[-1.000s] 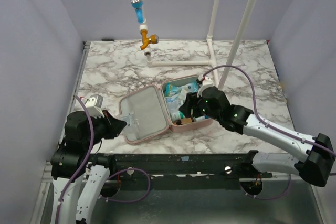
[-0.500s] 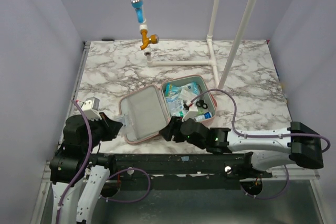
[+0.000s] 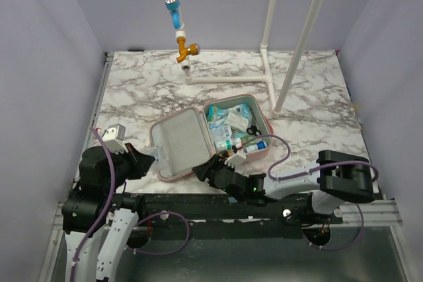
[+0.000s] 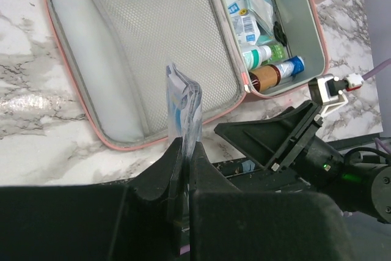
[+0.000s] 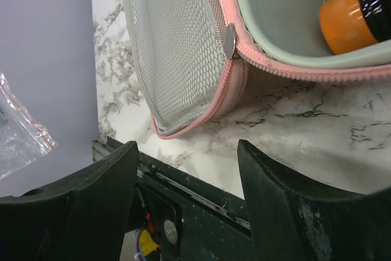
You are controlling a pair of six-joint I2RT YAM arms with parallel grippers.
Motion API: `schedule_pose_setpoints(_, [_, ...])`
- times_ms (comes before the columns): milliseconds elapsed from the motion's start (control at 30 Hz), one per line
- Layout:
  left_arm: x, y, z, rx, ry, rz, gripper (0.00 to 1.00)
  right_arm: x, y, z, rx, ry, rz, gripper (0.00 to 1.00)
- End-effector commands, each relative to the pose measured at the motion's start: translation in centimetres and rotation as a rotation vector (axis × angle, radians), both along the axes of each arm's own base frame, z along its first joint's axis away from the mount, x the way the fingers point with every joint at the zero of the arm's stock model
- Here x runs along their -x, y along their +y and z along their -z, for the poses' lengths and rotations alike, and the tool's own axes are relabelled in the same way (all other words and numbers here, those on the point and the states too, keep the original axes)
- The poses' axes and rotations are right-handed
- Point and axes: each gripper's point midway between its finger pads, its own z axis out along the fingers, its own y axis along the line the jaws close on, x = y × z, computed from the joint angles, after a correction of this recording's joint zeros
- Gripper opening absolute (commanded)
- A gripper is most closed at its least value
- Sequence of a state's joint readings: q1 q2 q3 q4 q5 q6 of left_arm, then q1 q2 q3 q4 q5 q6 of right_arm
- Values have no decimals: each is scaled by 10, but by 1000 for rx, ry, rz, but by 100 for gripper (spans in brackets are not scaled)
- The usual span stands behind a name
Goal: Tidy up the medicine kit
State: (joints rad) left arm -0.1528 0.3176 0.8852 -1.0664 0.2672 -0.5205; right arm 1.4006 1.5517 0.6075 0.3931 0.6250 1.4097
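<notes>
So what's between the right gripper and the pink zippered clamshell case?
Only bare white marble tabletop, as the right wrist view shows; the open right gripper sits short of the pink case.

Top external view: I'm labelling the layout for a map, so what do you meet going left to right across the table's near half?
left gripper shut on a clear plastic packet → medicine kit, its mesh-lined lid half → its tray half holding small bottles → right arm
</notes>
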Motion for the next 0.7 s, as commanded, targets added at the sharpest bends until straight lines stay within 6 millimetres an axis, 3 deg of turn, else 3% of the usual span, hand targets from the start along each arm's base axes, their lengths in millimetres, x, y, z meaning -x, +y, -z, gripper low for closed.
schedule_pose_setpoints(0, [7,-4,-6,10,-19,31,0,-18,13,-20,-153,-34,159,70])
schedule_pose_setpoints(400, [9,-4,-3,-4,-17,51,0,-27,42,-6,-299,18,261,66])
schedule_pose_setpoints(667, [11,-4,-4,-5,-17,54,0,-32,40,-2,-369,44,327,46])
